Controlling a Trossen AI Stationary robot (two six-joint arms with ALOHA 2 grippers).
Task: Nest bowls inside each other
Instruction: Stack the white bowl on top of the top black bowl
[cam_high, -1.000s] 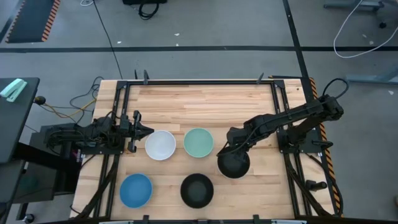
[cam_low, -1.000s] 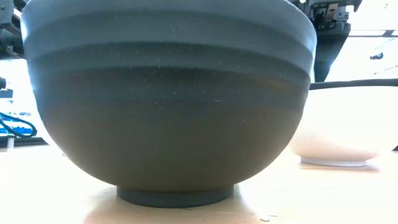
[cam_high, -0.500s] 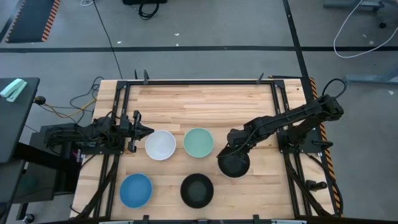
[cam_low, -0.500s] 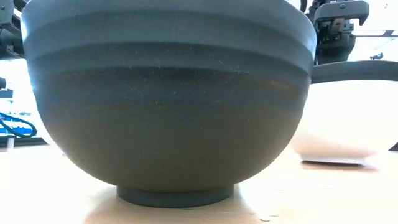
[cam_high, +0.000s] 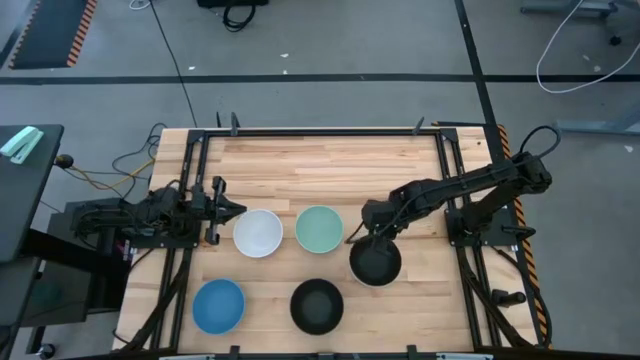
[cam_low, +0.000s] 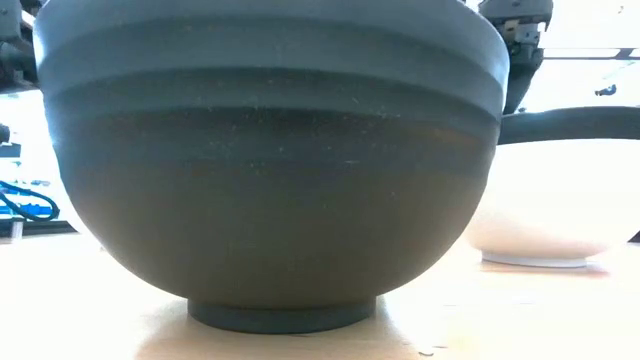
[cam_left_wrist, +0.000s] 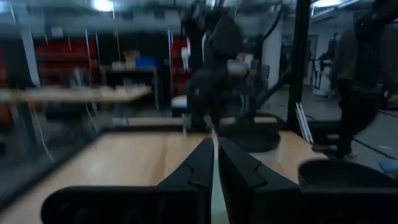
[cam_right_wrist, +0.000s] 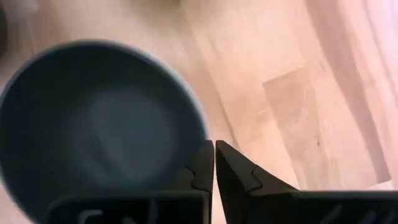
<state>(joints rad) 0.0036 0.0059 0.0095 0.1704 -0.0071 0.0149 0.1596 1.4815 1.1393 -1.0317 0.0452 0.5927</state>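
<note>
Since a second ago the right gripper (cam_high: 372, 238) has drawn back from over the black bowl (cam_high: 375, 262) toward its far rim, and its jaws look clenched empty just off that rim, though the wrist view is soft. Beside that bowl sits the mint green bowl (cam_high: 319, 228), then the white bowl (cam_high: 258, 233); another black bowl (cam_high: 317, 305) and the blue bowl (cam_high: 218, 305) sit nearer the tabletop (cam_high: 330, 165) front edge. Beyond the white bowl the left gripper (cam_high: 236, 209) waits, jaws clenched.

The wooden surface (cam_high: 320, 165) carried a white bowl (cam_high: 258, 233), mint green bowl (cam_high: 319, 228), blue bowl (cam_high: 218, 305) and two black bowls (cam_high: 316, 305) (cam_high: 375, 263).
</note>
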